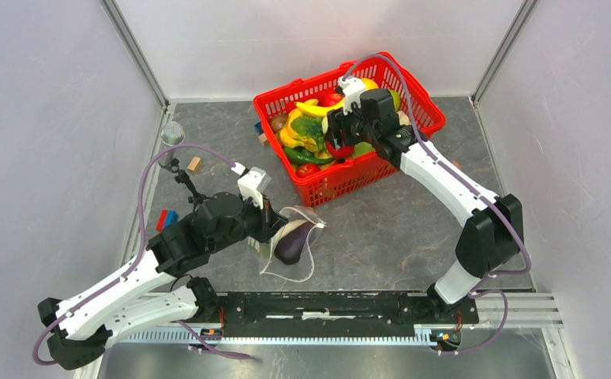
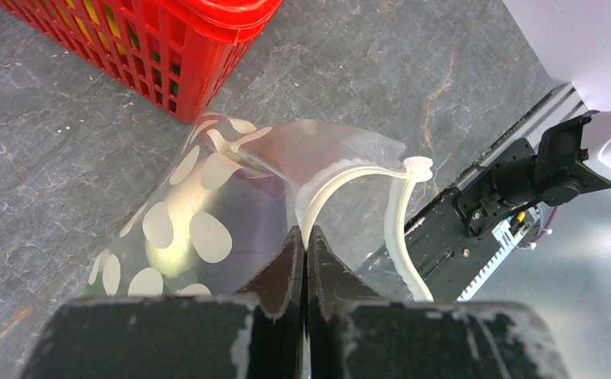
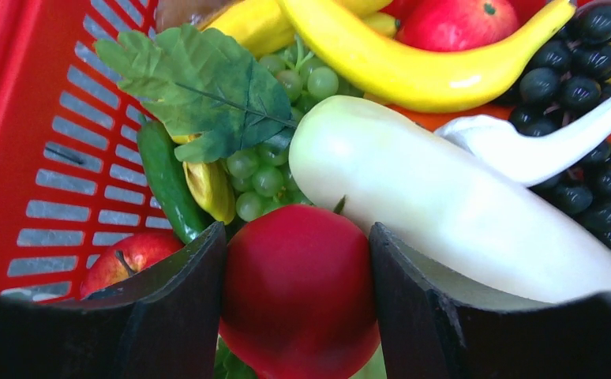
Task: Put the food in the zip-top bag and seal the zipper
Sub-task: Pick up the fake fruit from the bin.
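Held: zip-top bag (image 2: 231, 205) edge, pinched between left fingers (image 2: 283, 268); red fruit (image 3: 298, 284), clamped between right fingers (image 3: 184, 292), white radish (image 3: 444, 205) touching it beyond.

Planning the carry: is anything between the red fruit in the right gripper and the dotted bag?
Yes. The near wall of the red basket stands between the red fruit, clamped in the right gripper, and the zip-top bag held by the left gripper.

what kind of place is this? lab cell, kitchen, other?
Most likely a lab robot test cell, not a kitchen: plain white panel walls box in a grey tabletop, a mounting rail runs along its near edge, and the red basket holds plastic toy food.
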